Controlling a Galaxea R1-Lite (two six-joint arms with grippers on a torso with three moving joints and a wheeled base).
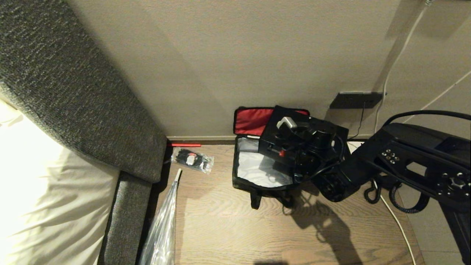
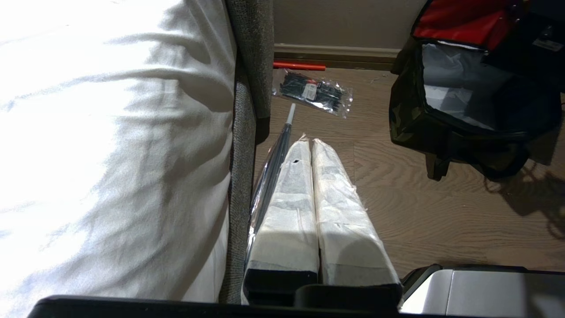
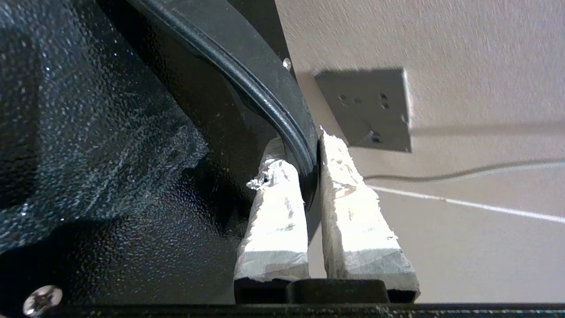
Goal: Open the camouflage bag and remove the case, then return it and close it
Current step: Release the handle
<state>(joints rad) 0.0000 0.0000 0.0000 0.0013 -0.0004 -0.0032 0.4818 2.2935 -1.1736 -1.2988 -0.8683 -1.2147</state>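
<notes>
My right gripper (image 3: 309, 154) pinches the handle of the plain black case (image 1: 294, 138), held tilted over the open camouflage bag (image 1: 254, 173). My left gripper (image 2: 311, 148) is pressed together. No writing is readable.

Wooden floor (image 1: 228, 228) beside a wall. The open camouflage bag (image 1: 257, 176) sits at centre; a clear packet of black items (image 1: 192, 159) lies at its nine o'clock.

Item count, floor area beside the bed

One camouflage bag (image 1: 257, 173); one black case (image 1: 294, 143); one clear packet (image 1: 193, 159) of black items; one red rod (image 1: 185, 145); one wall socket (image 1: 355, 100); two end effectors: left (image 2: 312, 145), right (image 3: 304, 145).
</notes>
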